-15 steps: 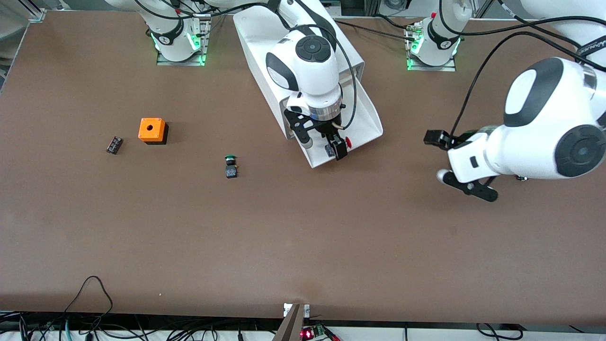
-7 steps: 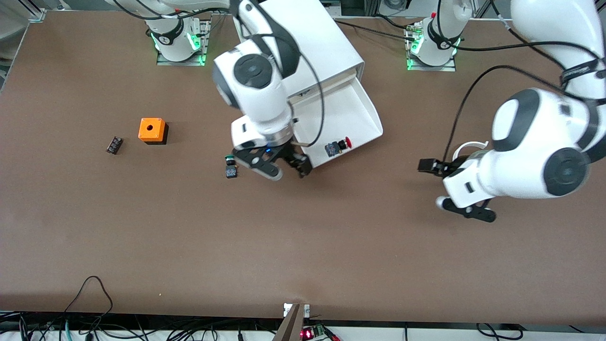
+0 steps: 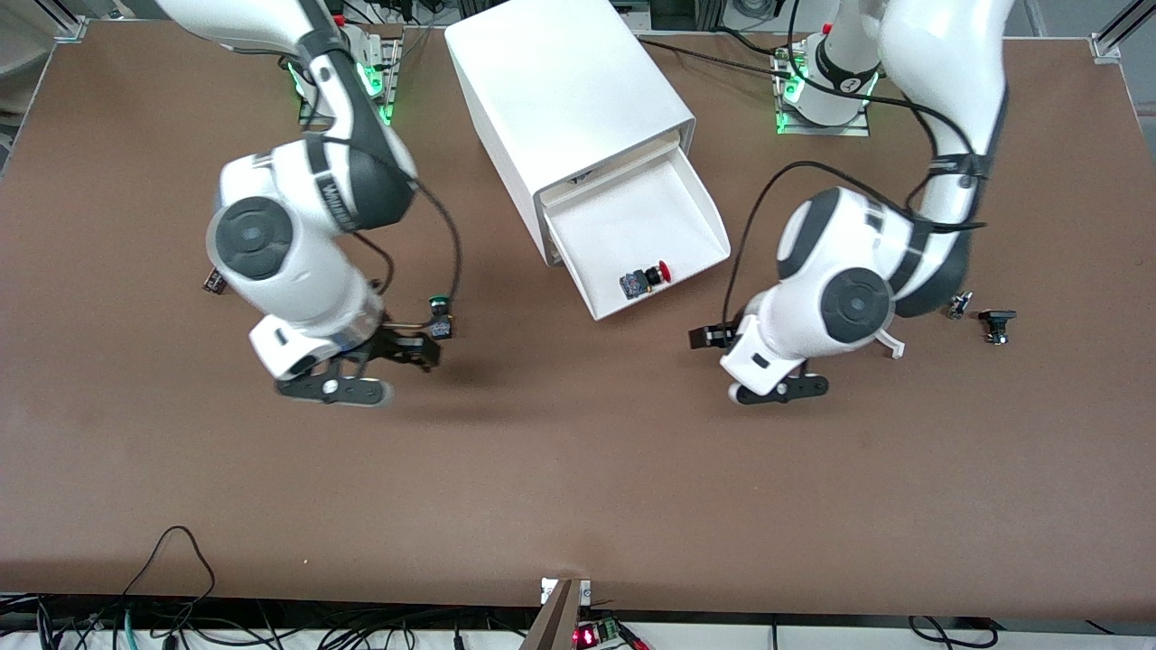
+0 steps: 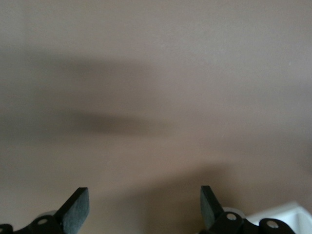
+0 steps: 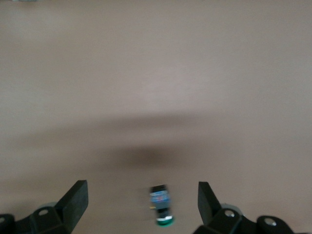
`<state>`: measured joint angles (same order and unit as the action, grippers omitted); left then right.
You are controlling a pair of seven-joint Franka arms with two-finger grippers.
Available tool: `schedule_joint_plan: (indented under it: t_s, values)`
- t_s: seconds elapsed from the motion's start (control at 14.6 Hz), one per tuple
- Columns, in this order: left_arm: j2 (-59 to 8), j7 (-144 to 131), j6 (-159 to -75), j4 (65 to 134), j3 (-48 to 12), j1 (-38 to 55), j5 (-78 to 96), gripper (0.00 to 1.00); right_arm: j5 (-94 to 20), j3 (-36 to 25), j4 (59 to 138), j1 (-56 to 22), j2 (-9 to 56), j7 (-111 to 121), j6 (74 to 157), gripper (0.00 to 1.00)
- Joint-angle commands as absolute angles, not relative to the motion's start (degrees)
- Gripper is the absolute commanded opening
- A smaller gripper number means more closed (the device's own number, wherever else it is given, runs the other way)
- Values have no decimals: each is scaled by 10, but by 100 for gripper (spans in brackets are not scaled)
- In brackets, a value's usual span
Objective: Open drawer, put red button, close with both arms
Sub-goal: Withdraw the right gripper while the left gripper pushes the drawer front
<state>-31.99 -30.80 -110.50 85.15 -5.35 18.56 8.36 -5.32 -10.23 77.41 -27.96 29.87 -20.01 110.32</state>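
The drawer [image 3: 700, 203], topmost of the white cabinet [image 3: 560, 90], stands pulled out. The red button [image 3: 647, 278] lies on its side in it, near the front wall. My right gripper [image 3: 423, 350] is open and empty over the table toward the right arm's end. In the right wrist view the right gripper [image 5: 142, 197] has a green-capped button [image 5: 161, 204] lying on the table between its fingertips. My left gripper [image 3: 707, 338] hangs open and empty over bare table near the drawer's front corner. The left wrist view shows the left gripper [image 4: 145, 204] over brown table.
The green-capped button [image 3: 440, 316] lies on the table beside the right gripper. A small black part [image 3: 214, 283] peeks out by the right arm. Two small black parts [image 3: 996, 323] lie toward the left arm's end. Cables run along the table's near edge.
The right gripper left the red button in the drawer and swung out toward the right arm's end, ending over the green-capped button. The left arm moved in closer to the drawer's front.
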Motion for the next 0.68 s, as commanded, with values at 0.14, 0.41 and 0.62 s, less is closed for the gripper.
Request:
schedule_joint_plan:
  t_s: [0.14, 0.41, 0.62]
  values:
    - [-261, -414, -1266, 1023, -51, 239, 65, 100, -60, -116, 876, -231, 209, -42, 1111, 100]
    - [-248, -441, -1267, 1037, -53, 244, 65, 100, -60, -154, 931, -231, 134, -6, 1111, 100]
    - [-234, -466, -1268, 1066, -62, 247, 65, 100, -55, -167, 947, -231, 67, -4, 1083, 100]
